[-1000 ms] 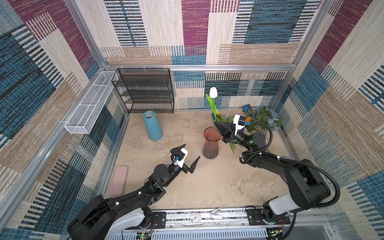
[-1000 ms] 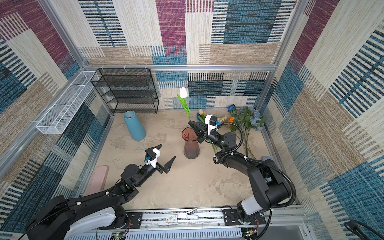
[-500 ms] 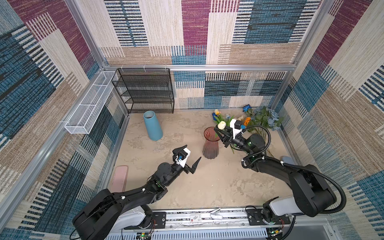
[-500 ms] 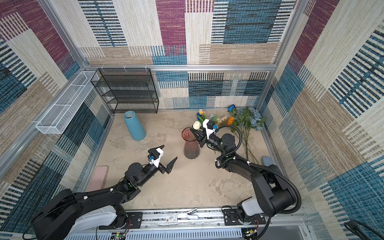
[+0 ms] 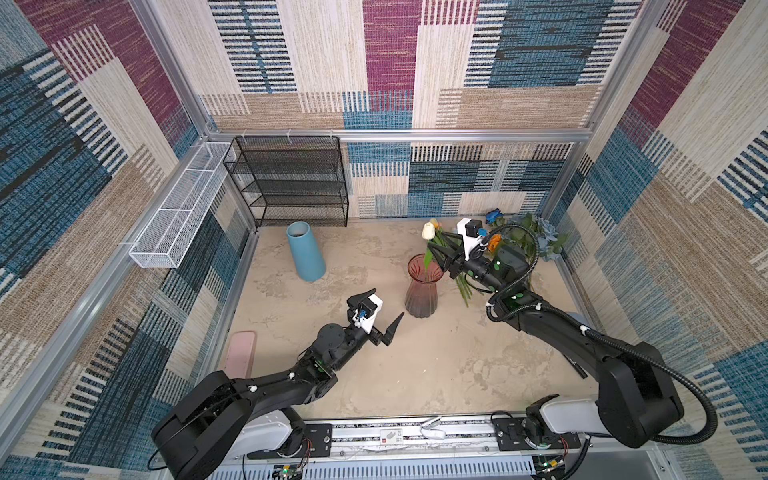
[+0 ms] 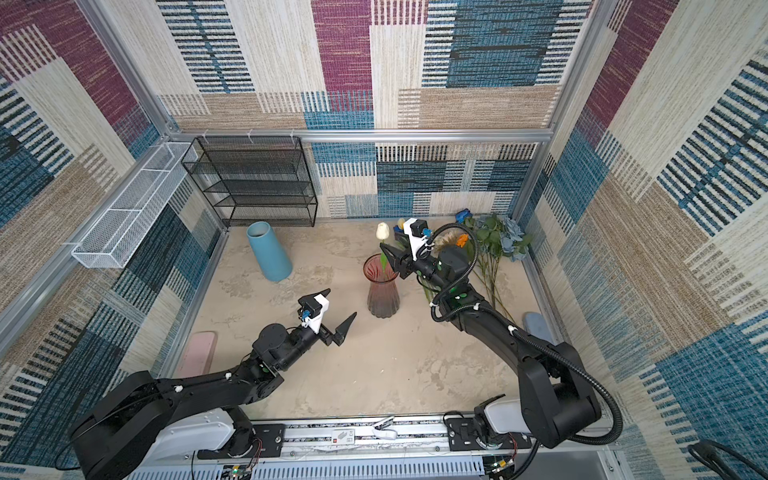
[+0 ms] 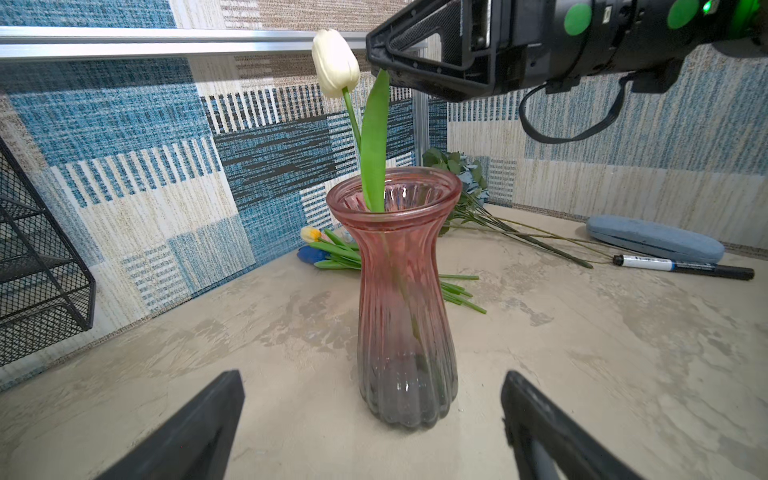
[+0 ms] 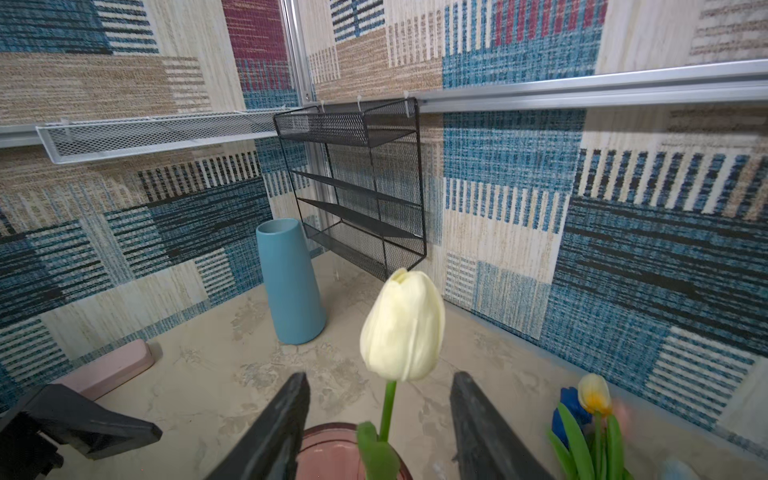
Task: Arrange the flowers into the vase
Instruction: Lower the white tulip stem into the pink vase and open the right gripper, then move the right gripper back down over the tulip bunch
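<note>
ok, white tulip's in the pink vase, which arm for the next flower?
Right. The right gripper hangs open above the pink vase, next to the loose flowers. The left gripper, open too, is across the vase from them.

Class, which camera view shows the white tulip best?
Left wrist view: the white artificial tulip shows whole, bloom to stem, in the ribbed pink glass vase. Right wrist view shows mostly its bloom; both top views show it small.

Black rack, marker, maybe glasses case
</note>
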